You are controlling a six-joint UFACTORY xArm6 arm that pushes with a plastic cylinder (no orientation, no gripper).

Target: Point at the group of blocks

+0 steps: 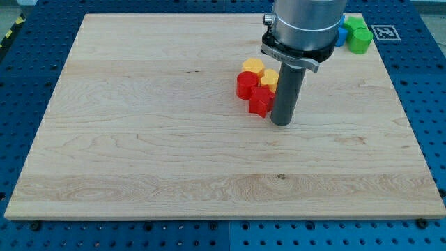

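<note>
A tight group of blocks sits right of the board's centre, toward the view's top. It holds a red round block (245, 85), a red star-shaped block (260, 102), a yellow heart-shaped block (252, 67) and a second yellow block (270, 78). My tip (281, 123) rests on the board just right of the red star-shaped block, close beside it; I cannot tell if it touches. The rod partly hides the yellow heart-shaped block.
A green block (359, 36) and a blue block (341, 33) lie at the board's top right corner, partly behind the arm. The wooden board (139, 153) lies on a blue perforated table. A marker tag (385, 32) sits off the board's top right.
</note>
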